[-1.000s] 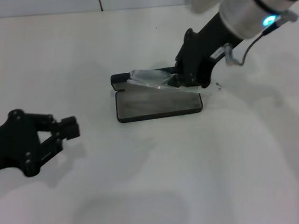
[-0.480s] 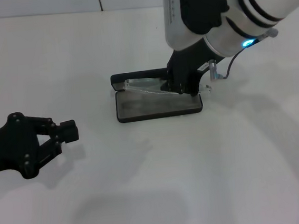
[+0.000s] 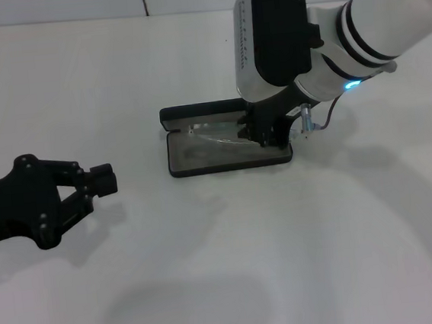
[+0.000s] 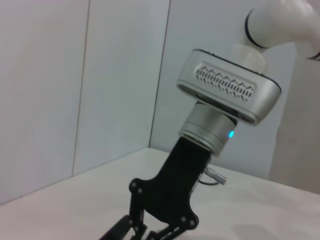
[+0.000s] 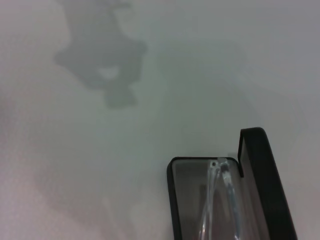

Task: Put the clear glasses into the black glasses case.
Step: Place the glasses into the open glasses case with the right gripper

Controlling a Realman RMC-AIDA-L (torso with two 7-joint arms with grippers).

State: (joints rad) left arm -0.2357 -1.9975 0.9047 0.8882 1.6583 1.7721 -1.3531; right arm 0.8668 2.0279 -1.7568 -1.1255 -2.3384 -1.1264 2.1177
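Lowered since the earlier head views, the right gripper (image 3: 265,133) now sits right over the open tray of the black glasses case (image 3: 227,157), and the clear glasses (image 3: 215,134) have dropped with it from a tilted pose above the lid edge to lying mostly inside the grey lining. Right arm also swung more upright over the case; the left gripper (image 3: 89,191) barely shifted, parked well apart on the robot's left side of the white table (image 3: 211,270), fingers nearly closed and holding nothing. Right fingers look clamped on the glasses at their right end, though the head view partly hides the contact. Right wrist view shows two clear strips (image 5: 220,200) running along the tray, lid (image 5: 265,185) standing up beside it. Judged step: seating the glasses before release. To do it well, the frame should go flat and lengthwise in the tray, both ends inside the rim, nothing resting on the lid hinge; then open slowly and lift straight up so the fingers do not drag the light plastic back out.
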